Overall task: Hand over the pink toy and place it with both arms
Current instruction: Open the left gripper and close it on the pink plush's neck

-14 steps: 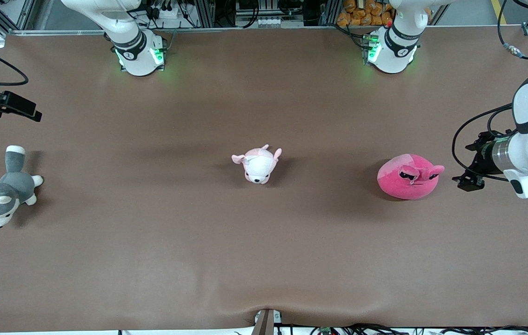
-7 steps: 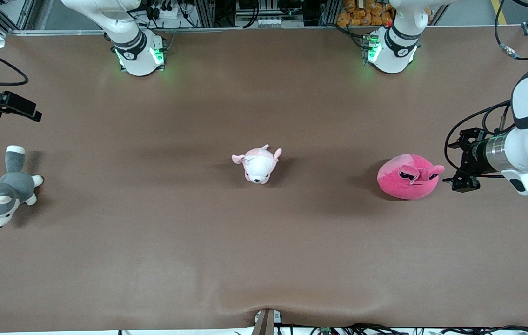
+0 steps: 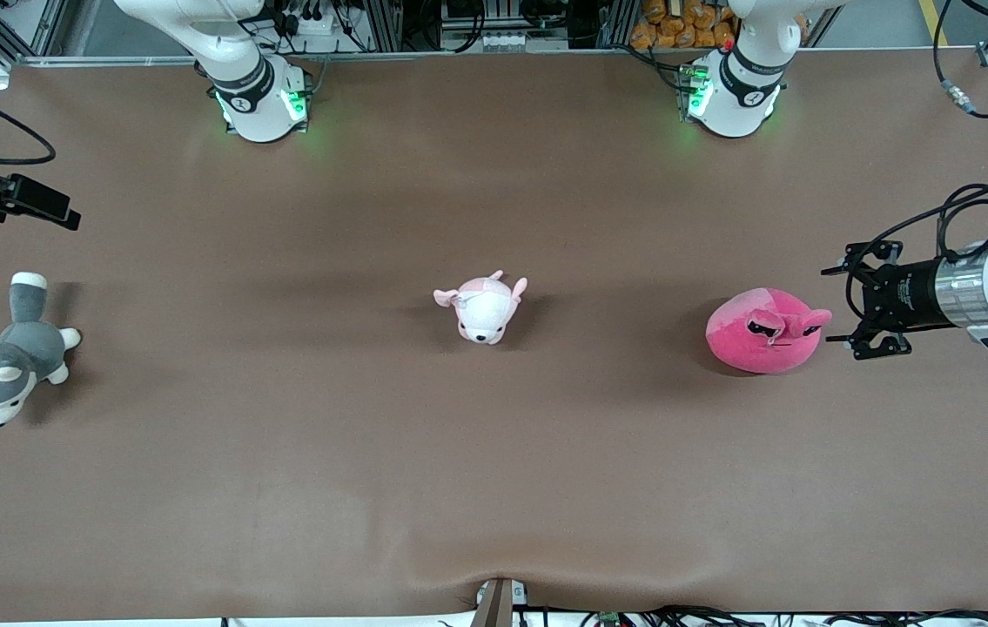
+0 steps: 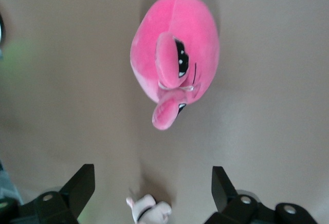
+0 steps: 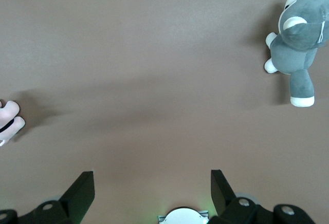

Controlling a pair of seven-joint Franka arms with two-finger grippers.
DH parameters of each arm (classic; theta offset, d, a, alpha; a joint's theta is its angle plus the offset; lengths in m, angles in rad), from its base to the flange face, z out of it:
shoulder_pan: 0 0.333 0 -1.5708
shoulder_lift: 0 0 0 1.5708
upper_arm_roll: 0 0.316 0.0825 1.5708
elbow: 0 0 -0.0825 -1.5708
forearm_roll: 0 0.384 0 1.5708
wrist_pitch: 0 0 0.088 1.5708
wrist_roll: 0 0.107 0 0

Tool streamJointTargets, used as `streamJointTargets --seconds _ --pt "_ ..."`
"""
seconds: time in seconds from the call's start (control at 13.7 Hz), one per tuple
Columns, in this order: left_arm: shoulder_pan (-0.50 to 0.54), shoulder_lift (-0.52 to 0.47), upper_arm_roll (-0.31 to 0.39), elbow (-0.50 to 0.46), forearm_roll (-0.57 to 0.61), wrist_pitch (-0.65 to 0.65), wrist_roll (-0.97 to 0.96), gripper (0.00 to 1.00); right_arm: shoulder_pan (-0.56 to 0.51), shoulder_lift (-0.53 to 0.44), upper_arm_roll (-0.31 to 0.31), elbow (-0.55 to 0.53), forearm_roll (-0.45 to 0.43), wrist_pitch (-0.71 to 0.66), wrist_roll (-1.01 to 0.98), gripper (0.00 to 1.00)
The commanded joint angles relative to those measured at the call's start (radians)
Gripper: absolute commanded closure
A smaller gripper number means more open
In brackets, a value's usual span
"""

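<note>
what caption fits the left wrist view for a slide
Open left gripper poised beside the pink toy lying on the table, not touching it.

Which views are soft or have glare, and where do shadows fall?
Front view: sharp, even light; green glow on the table at both arm bases; the pink toy throws a soft shadow to the left in the image. Left wrist view: toy slightly soft, open left gripper fingers blurred. Right wrist view: open right gripper blurred, husky clear.
</note>
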Motion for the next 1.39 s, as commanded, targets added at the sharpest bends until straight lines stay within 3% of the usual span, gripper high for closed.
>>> streamJointTargets --seconds 0.0,0.37,0.66,0.95,1.02,1.17,1.32 --pt "0.042 0.028 -0.003 -0.004 -0.076 -0.009 -0.022 0.0 0.002 0.008 0.0 0.017 0.003 -0.014 -0.002 0.0" --pt "0.061 0.049 -0.002 -0.059 -0.069 0.04 -0.009 0.0 0.002 0.008 0.0 0.017 0.003 -0.014 -0.002 0.0" --pt "0.107 0.043 -0.002 -0.182 -0.029 0.144 0.098 0.0 0.002 0.008 0.0 0.017 0.003 -0.014 -0.002 0.0" --pt "0.136 0.06 -0.005 -0.19 -0.031 0.149 0.152 0.0 0.002 0.01 0.0 0.017 0.003 -0.014 -0.002 0.0" --pt "0.134 0.063 -0.009 -0.199 -0.038 0.149 0.152 0.02 0.002 0.01 0.0 0.017 0.003 -0.014 -0.002 0.0" --pt "0.133 0.08 -0.011 -0.199 -0.041 0.149 0.152 0.24 0.002 0.01 0.0 0.017 0.003 -0.014 -0.002 0.0" --pt "0.136 0.089 -0.009 -0.198 -0.043 0.152 0.152 0.32 0.002 0.011 0.0 0.017 0.003 -0.013 -0.002 0.0"
